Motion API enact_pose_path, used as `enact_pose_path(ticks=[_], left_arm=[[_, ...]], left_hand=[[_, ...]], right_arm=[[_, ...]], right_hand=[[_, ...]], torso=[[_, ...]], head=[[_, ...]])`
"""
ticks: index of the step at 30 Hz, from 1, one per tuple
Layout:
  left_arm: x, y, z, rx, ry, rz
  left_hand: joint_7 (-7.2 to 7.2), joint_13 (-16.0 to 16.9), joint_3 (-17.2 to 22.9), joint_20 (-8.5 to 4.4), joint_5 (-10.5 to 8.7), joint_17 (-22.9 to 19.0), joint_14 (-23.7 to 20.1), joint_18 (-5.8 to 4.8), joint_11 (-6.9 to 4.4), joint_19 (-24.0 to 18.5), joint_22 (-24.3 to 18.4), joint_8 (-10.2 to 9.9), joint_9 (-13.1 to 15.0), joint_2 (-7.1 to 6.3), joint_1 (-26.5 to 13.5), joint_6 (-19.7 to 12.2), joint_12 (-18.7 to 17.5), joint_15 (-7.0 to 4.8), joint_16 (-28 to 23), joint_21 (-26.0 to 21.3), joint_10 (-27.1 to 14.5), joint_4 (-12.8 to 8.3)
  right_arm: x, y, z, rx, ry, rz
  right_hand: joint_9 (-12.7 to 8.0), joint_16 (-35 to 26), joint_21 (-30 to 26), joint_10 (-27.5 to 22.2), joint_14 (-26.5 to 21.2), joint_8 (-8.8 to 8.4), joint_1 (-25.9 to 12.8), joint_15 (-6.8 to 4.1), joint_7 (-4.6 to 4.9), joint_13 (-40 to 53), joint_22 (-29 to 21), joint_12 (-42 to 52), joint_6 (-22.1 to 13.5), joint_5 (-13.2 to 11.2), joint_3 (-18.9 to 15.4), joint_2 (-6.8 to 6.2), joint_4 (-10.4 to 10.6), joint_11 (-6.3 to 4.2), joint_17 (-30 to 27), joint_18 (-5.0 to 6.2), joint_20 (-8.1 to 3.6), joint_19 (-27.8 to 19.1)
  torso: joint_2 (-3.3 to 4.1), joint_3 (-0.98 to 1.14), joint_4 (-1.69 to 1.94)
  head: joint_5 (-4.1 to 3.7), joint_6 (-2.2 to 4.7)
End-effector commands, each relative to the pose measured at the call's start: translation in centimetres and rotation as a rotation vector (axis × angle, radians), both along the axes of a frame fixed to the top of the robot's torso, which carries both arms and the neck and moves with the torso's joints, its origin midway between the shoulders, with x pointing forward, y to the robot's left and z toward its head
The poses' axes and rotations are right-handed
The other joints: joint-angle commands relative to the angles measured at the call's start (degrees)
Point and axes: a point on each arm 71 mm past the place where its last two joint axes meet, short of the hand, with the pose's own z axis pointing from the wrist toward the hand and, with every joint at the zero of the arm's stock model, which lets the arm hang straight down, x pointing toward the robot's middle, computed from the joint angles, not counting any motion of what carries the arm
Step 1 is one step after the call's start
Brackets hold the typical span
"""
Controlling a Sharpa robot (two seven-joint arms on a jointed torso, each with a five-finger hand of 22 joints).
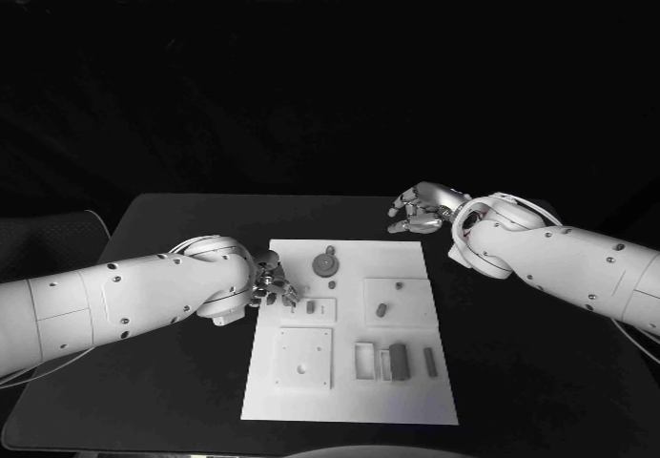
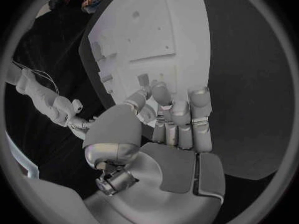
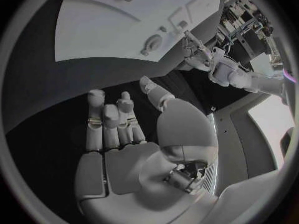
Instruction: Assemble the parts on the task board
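Fingers (image 2: pixel 181 117) of the left hand (image 1: pixel 271 283) and right hand (image 1: pixel 423 208) curl empty beside the flat white task board (image 1: pixel 351 396).

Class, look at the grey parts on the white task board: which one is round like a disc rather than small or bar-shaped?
The round disc part near the task board's far edge, between the two hands. The other parts are small pegs or upright rectangular blocks nearer the robot.

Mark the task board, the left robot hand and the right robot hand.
task board (image 1: pixel 413 405): head view, bare near-right part of the plate.
left robot hand (image 1: pixel 273 283): head view, middle of the hand.
right robot hand (image 1: pixel 426 207): head view, middle of the hand.
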Motion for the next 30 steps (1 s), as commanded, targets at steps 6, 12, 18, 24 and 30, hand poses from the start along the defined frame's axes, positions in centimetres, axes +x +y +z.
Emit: enact_pose_path(ticks=[6,12,18,24,30], left_arm=[[0.1,-0.4,0.2,0.039,-0.037,-0.023],[0.2,-0.6,0.0,0.048,-0.024,-0.031],[0.1,-0.8,-0.2,0.065,-0.014,-0.045],[0.0,-1.2,-0.2,0.082,-0.017,-0.064],[0.1,-1.2,-0.6,0.09,-0.01,-0.062]], left_hand=[[0.48,-0.43,7.31,0.13,1.91,0.27,1.35,2.34,-0.39,0.78,0.88,1.86,4.18,-0.37,-1.45,2.8,0.33,-1.47,0.17,0.33,0.53,-6.43],[0.35,-0.59,7.38,0.18,2.22,0.35,1.39,2.34,-0.52,0.83,0.86,2.51,4.53,-0.41,-1.74,2.84,0.38,-1.59,0.15,0.31,0.54,-6.29],[0.14,-0.79,7.46,0.2,2.33,0.44,1.37,2.37,-0.71,0.84,0.87,3.48,5.14,-0.44,-2.01,3.0,0.45,-1.72,0.1,0.27,0.52,-6.17],[0.11,-0.85,7.47,0.22,2.33,0.47,1.35,2.37,-0.73,0.82,0.88,3.71,5.31,-0.42,-2.11,2.89,0.47,-1.75,0.07,0.25,0.49,-6.13],[0.07,-0.9,7.49,0.26,2.33,0.5,1.34,2.35,-0.77,0.82,0.89,3.96,5.47,-0.4,-2.18,2.9,0.5,-1.77,0.07,0.25,0.49,-6.11]], right_arm=[[-0.1,0.2,-0.1,-0.002,0.01,0.01],[-0.1,0.2,-0.2,-0.002,0.011,0.011],[-0.1,0.2,-0.2,-0.002,0.012,0.011],[-0.1,0.2,-0.2,-0.002,0.012,0.01],[-0.1,0.2,-0.2,-0.002,0.012,0.01]], right_hand=[[-0.05,-0.37,-0.35,-0.32,0.15,-0.13,-0.63,-0.17,0.46,-0.09,0.54,0.3,-0.1,0.22,0.08,0.1,0.4,0.0,0.1,2.35,-0.5,-0.09],[-0.06,-0.37,-0.36,-0.32,0.15,-0.12,-0.63,-0.17,0.46,-0.1,0.53,0.31,-0.1,0.22,0.08,0.1,0.4,0.0,0.1,2.35,-0.5,-0.09],[-0.06,-0.37,-0.36,-0.33,0.15,-0.12,-0.63,-0.17,0.46,-0.12,0.54,0.32,-0.1,0.22,0.07,0.1,0.4,0.0,0.1,2.35,-0.5,-0.09],[-0.07,-0.37,-0.36,-0.33,0.15,-0.12,-0.62,-0.17,0.46,-0.14,0.54,0.33,-0.1,0.22,0.08,0.1,0.39,0.0,0.1,2.35,-0.5,-0.09],[-0.07,-0.37,-0.36,-0.34,0.15,-0.12,-0.61,-0.17,0.46,-0.15,0.54,0.34,-0.11,0.22,0.08,0.09,0.38,0.0,0.1,2.35,-0.51,-0.09]], torso=[[0.03,0.03,-0.12],[0.04,0.09,-0.14],[0.04,0.11,-0.14],[0.03,0.09,-0.15],[0.02,0.08,-0.14]], head=[[0.29,-0.27],[0.37,-0.48],[0.37,-0.66],[0.34,-0.85],[0.27,-1.06]])
